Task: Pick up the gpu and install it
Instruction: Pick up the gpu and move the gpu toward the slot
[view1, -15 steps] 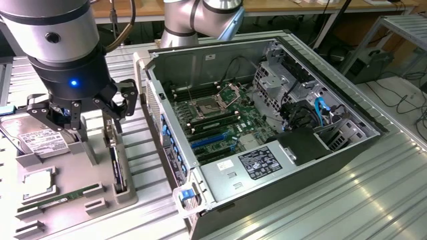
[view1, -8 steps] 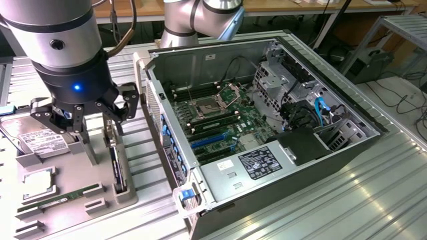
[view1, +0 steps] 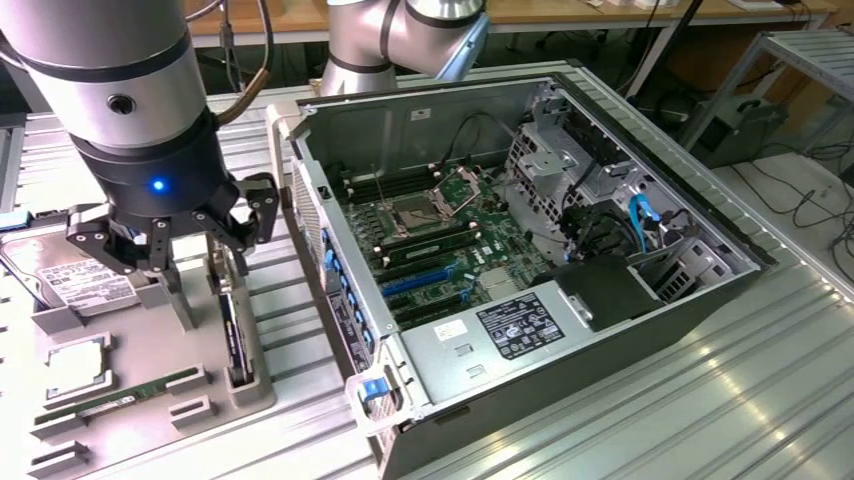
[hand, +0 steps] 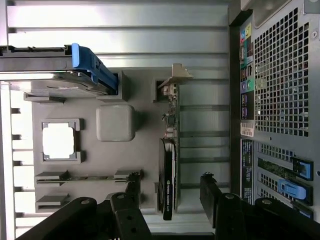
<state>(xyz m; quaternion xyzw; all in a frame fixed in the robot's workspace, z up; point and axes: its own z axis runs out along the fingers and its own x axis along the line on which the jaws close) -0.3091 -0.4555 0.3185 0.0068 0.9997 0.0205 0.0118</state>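
The gpu (view1: 236, 340) stands on its edge in a slot of the grey fixture tray (view1: 147, 420), at the exterior view's left of the open computer case (view1: 534, 250). In the wrist view the gpu (hand: 170, 165) shows its thin black cooler edge, green board and silver end bracket. My gripper (view1: 194, 265) hovers over the tray's far end, open and holding nothing. Seen from the wrist, the gripper (hand: 170, 195) has one black finger on each side of the card's cooler end, both apart from it.
The tray also holds a hard drive (hand: 55, 70) with a blue clip, a square processor (hand: 59, 140), a grey block (hand: 116, 122) and a memory stick (hand: 85, 176). The case's perforated rear panel (hand: 282, 95) stands close beside the gpu. Ribbed metal table (view1: 694, 400) lies all around.
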